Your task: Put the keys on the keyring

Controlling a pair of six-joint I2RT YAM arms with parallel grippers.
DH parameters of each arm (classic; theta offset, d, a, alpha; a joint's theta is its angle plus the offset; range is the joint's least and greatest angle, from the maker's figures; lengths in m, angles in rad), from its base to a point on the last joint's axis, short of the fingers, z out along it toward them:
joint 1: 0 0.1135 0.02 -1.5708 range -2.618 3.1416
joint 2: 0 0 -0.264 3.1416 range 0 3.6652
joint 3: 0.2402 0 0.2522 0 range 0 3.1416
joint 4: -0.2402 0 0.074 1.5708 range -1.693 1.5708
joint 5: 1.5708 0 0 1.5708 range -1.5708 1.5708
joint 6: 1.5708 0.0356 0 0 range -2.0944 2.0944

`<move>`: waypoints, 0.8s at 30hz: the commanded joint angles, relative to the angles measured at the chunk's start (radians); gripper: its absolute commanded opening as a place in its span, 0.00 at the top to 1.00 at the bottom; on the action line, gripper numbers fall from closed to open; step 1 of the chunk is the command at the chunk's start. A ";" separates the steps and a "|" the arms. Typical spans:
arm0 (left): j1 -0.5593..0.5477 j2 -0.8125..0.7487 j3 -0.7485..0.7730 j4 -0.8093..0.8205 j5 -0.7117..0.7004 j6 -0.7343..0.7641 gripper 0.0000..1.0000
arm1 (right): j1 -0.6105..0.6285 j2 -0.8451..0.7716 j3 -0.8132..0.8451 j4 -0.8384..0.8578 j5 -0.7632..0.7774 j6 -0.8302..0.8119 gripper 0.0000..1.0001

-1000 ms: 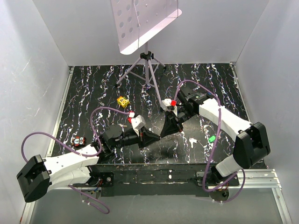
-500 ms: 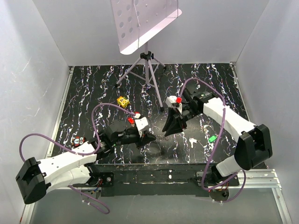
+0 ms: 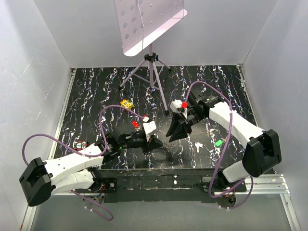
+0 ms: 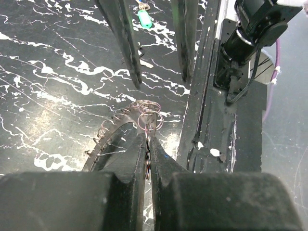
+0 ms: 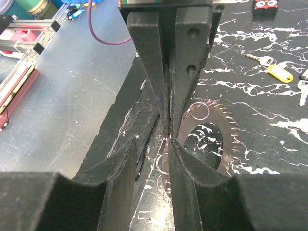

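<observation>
We clamp the keyring (image 4: 107, 132) in our left gripper (image 4: 147, 138); the right gripper (image 4: 161, 81) just ahead gapes (empty, apparently). The green key (image 4: 143, 18) beyond lies unthreaded.

Top cam: I get bright, even overhead light. White walls (image 3: 43, 72) near washed out, and shadows on the dark table (image 3: 96, 91) are soft. Left wrist cam: fingers (image 4: 62, 202) up close are black, blurry, no detail; keyring (image 4: 102, 140) teeth glint. Right wrist cam: pale sheen on grey surface (image 5: 62, 96), bkgd soft.
</observation>
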 commanded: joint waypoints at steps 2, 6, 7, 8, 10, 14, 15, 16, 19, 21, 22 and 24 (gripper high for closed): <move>0.003 -0.006 0.029 0.105 0.023 -0.053 1.00 | 0.038 0.019 -0.022 0.044 0.028 0.019 0.61; 0.003 -0.014 0.020 0.106 0.014 -0.061 1.00 | 0.052 0.032 -0.025 0.044 0.059 0.007 0.62; 0.001 -0.017 0.017 0.108 0.014 -0.062 1.00 | 0.054 0.036 -0.025 0.044 0.059 0.005 0.62; 0.002 -0.022 0.014 0.111 0.014 -0.064 1.00 | 0.057 0.037 -0.025 0.047 0.059 0.008 0.62; 0.003 -0.023 0.009 0.114 0.014 -0.070 1.00 | 0.063 0.039 -0.023 0.050 0.059 0.011 0.64; 0.003 -0.029 0.001 0.131 0.009 -0.079 1.00 | 0.078 0.048 -0.023 0.057 0.063 0.015 0.66; 0.003 -0.029 0.003 0.134 0.008 -0.080 1.00 | 0.083 0.051 -0.023 0.058 0.065 0.016 0.67; 0.003 -0.029 0.003 0.135 0.008 -0.082 1.00 | 0.086 0.051 -0.025 0.060 0.071 0.018 0.67; 0.003 -0.028 0.001 0.137 0.006 -0.084 1.00 | 0.089 0.052 -0.026 0.063 0.076 0.019 0.68; 0.003 -0.029 0.003 0.137 0.005 -0.085 1.00 | 0.090 0.052 -0.023 0.061 0.080 0.019 0.73; 0.003 -0.031 0.003 0.135 0.003 -0.084 1.00 | 0.090 0.052 -0.023 0.063 0.082 0.021 0.74; 0.003 -0.031 0.000 0.135 0.003 -0.084 1.00 | 0.090 0.052 -0.025 0.066 0.089 0.021 0.74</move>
